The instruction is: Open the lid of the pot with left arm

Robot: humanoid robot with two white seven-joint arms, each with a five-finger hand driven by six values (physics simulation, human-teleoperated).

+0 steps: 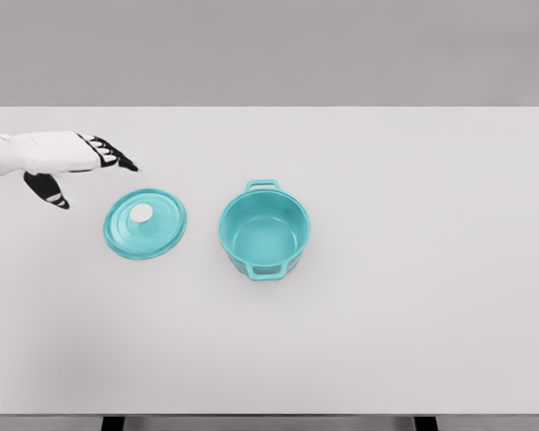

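A teal pot [264, 233] with two side handles stands uncovered near the middle of the white table [413, 269]; its inside is empty. Its teal lid [145, 223] with a white knob lies flat on the table to the pot's left, apart from it. My left hand [94, 171] hovers up and to the left of the lid, its fingers spread and holding nothing, with the dark fingertips [126, 164] pointing right. It does not touch the lid.
The table's far edge runs across the top and its front edge lies near the bottom of the view. Bare table surface lies to the right of the pot.
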